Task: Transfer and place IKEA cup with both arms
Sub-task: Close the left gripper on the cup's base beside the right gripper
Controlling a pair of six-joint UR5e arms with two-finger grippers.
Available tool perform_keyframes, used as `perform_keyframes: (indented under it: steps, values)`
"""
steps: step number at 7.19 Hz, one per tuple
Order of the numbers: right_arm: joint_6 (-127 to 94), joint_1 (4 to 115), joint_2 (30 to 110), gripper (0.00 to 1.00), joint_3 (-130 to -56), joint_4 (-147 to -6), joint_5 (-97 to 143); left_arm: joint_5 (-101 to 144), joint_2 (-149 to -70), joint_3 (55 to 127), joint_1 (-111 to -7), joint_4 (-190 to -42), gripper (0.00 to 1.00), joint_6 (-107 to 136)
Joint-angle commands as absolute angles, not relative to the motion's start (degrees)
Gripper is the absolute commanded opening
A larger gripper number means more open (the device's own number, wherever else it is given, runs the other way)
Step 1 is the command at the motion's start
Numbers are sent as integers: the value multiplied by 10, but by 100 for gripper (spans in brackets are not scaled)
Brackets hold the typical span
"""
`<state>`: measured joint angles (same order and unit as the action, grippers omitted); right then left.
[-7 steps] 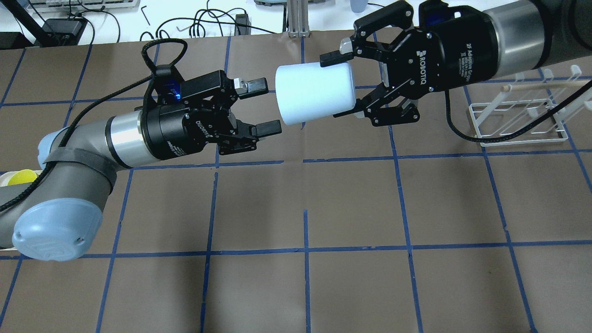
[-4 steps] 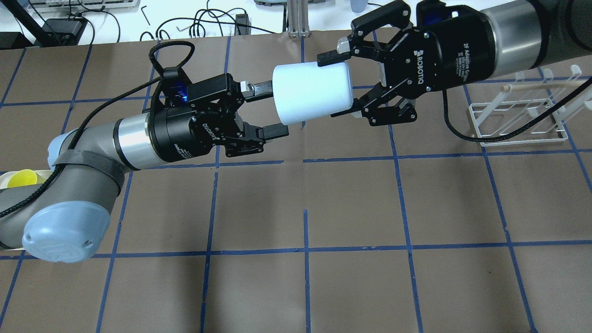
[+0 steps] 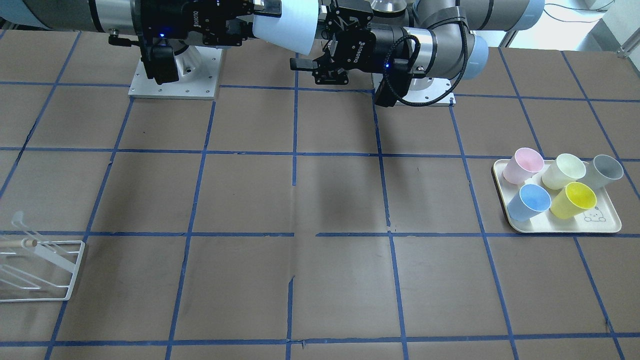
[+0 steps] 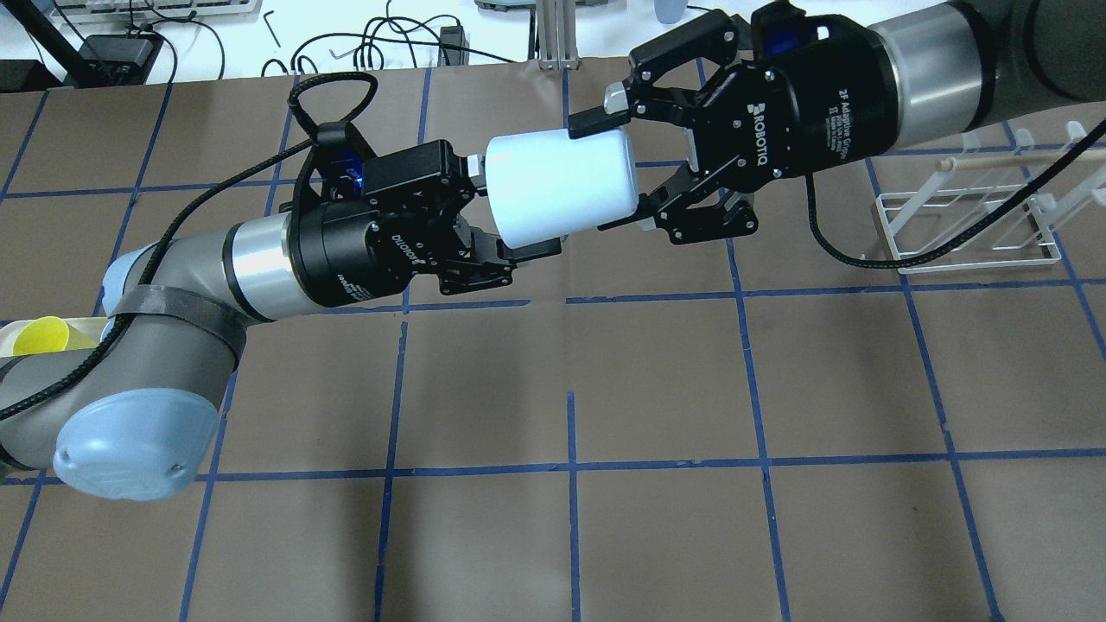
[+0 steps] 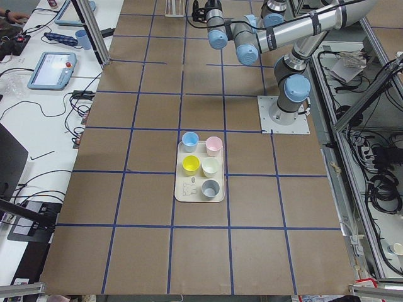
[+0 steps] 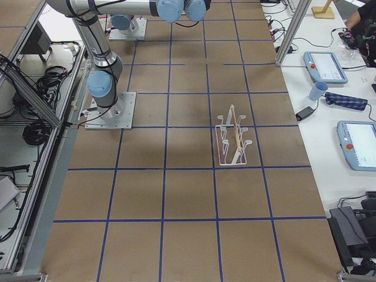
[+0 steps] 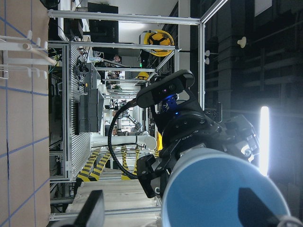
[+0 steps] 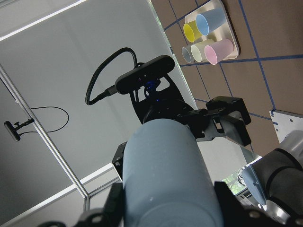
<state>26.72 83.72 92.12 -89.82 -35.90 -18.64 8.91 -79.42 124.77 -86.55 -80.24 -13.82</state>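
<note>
The IKEA cup [image 4: 557, 190] is pale blue and lies on its side in the air, high over the table's far middle. My right gripper [image 4: 605, 173] is shut on its base end. My left gripper [image 4: 505, 207] is open, with one finger inside the cup's open end and the other outside it. In the front-facing view the cup [image 3: 287, 25] hangs between the right gripper [image 3: 260, 20] and the left gripper [image 3: 312, 40]. The left wrist view looks into the cup's blue inside [image 7: 222, 194]. The right wrist view shows its outer wall [image 8: 165, 175].
A cream tray [image 3: 560, 227] on the robot's left holds pink [image 3: 522, 165], cream [image 3: 562, 170], grey [image 3: 605, 170], sky-blue [image 3: 530, 200] and yellow [image 3: 575, 200] cups. A white wire rack [image 4: 968, 225] stands on the robot's right. Brown table with blue tape grid.
My left gripper has moved right and my right gripper has moved left with the cup. The left fingers, once apart from the cup, now straddle one wall at its open end.
</note>
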Motion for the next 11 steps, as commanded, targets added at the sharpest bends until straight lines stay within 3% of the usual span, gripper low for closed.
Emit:
perform_keyframes:
  steps: [1,4,6,9,10,11]
  values:
    - [267,838,921,40,-898,-359,-186,89,-792,1248,-867,-802,76,-138]
    - [267,838,921,43,-898,-358,-187,89,-789,1248,-867,-802,73,-139]
    - [267,838,921,43,-898,-358,-187,86,-788,1248,-866,-802,54,-141]
    - [267,838,921,48,-898,-359,-187,86,-787,1248,-866,-802,38,-142]
    - [267,838,921,73,-897,-360,-187,87,-787,1247,-866,-802,33,-142]
    - [267,838,921,77,-897,-362,-187,86,-787,1247,-866,-802,22,-142]
